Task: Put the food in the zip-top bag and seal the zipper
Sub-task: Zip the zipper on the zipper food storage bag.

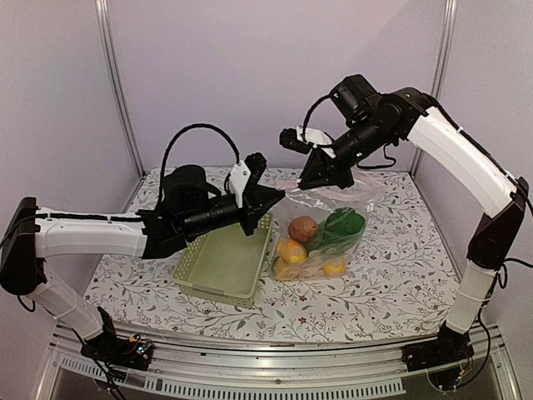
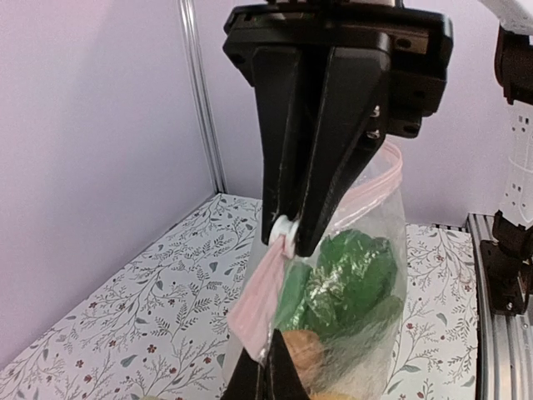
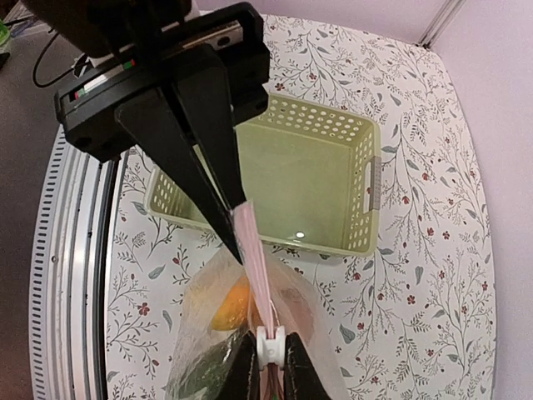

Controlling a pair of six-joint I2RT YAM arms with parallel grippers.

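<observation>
Left tool (image 3: 235,237) and right tool (image 2: 287,233) both clenched on zipper (image 3: 256,267), food (image 1: 304,227) inside bag (image 1: 360,198)

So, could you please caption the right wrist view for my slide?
Left end effector and right end effector hold the bag by its pink zipper, basket beside.

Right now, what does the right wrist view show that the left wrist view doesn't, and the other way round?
Only the right wrist: the pale green basket, nothing visible inside it. More in the left wrist: the lilac wall and its metal post. Both: the clear zip-top bag with food inside, and its pink zipper stretched between the left gripper and the right gripper, both shut on it, the right one at a white slider.
</observation>
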